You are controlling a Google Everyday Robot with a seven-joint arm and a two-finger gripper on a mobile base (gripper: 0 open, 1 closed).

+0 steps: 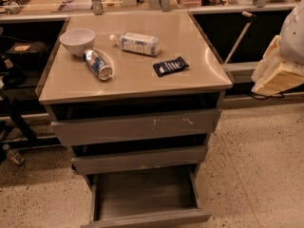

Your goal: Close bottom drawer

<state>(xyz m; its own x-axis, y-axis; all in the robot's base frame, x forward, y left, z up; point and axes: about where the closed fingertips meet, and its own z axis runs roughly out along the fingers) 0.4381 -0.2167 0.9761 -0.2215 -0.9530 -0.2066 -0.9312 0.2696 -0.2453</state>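
Presently, in the camera view, the gripper (pixel 278 68) is observed at the right edge of the frame, about level with the cabinet top; whether it is apart or together cannot be told. The bottom drawer (pixel 145 196) is noted well below and to the left of the gripper, pulled well out, with its tray bare. No contact is recorded. The middle drawer (pixel 140 159) and top drawer (pixel 137 126) above it stand only slightly out. It is judged that the gripper should be lowered in front of the panel's centre and a straight, level push applied; an off-centre push risks binding.
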